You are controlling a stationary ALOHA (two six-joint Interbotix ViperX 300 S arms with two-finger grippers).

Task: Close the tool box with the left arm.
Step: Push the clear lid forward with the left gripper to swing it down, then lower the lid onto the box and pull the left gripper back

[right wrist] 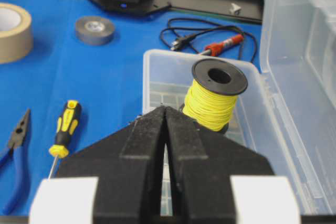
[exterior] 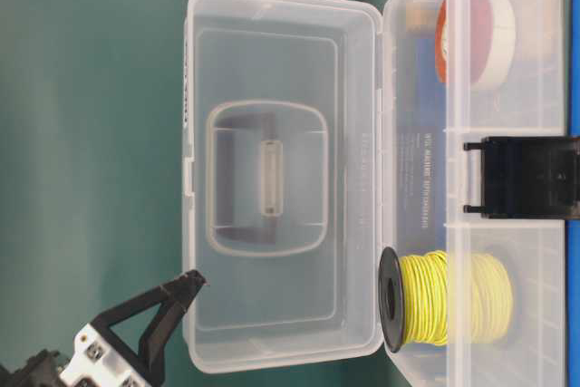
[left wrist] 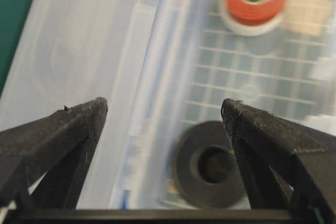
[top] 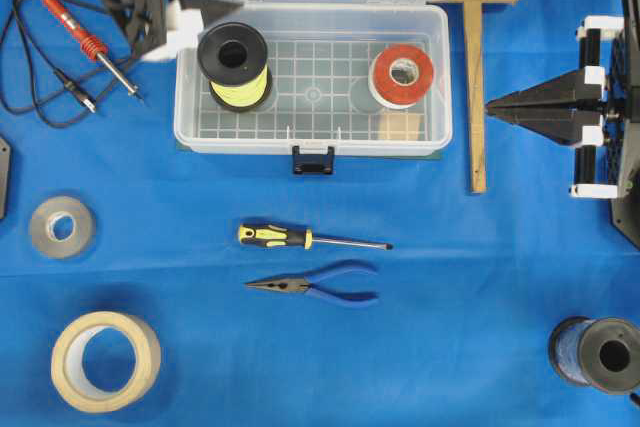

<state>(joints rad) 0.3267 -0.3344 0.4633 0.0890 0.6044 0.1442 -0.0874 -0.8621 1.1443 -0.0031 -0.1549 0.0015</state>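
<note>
From overhead I see the large clear plastic tool box [top: 313, 77] at the back of the blue worktop [top: 450, 287], its lid standing up. Only the table-level view shows the whole handle recess moulded in that lid [exterior: 281, 178]. Inside I count two spools: one of yellow wire [top: 235, 67], one red-and-white [top: 403, 76]. In front lie one screwdriver [top: 310, 238] and one pair of blue-handled pliers [top: 320, 285]. My left claw [left wrist: 164, 109] is spread wide, holding nothing, angled down over the lid's edge. My right claw [right wrist: 165, 124] is closed, level, pointing at the box.
</note>
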